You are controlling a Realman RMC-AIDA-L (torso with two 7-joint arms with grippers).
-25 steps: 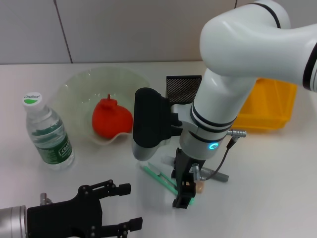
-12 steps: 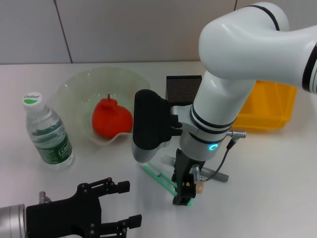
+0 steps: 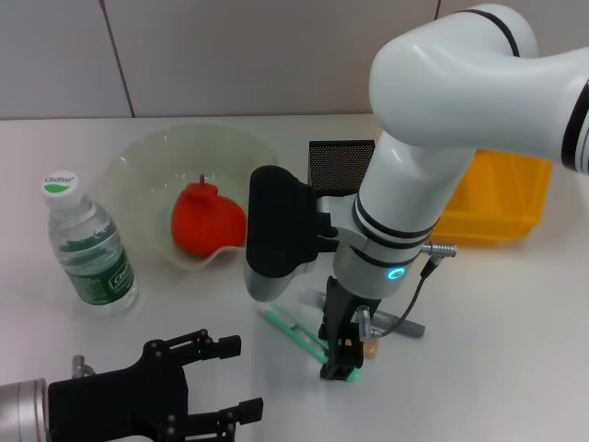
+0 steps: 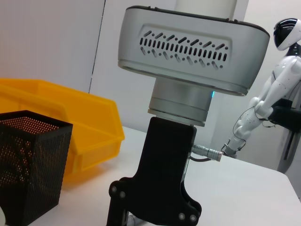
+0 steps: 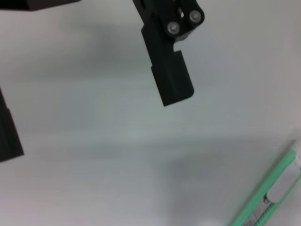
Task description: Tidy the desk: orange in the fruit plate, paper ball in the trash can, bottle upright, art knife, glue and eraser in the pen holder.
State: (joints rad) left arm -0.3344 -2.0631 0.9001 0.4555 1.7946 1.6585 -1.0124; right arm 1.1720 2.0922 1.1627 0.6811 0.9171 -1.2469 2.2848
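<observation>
Barely anything moved in the last second: the right gripper sits low centre over the knife on the desk, can't tell if its fingers are shut, left gripper idles spread at the bottom edge, so the knife hasn't gone to the holder yet.

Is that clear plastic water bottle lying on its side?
No, the clear plastic water bottle stands upright on the white desk, its white cap on top, beside the pale green glass bowl.
</observation>
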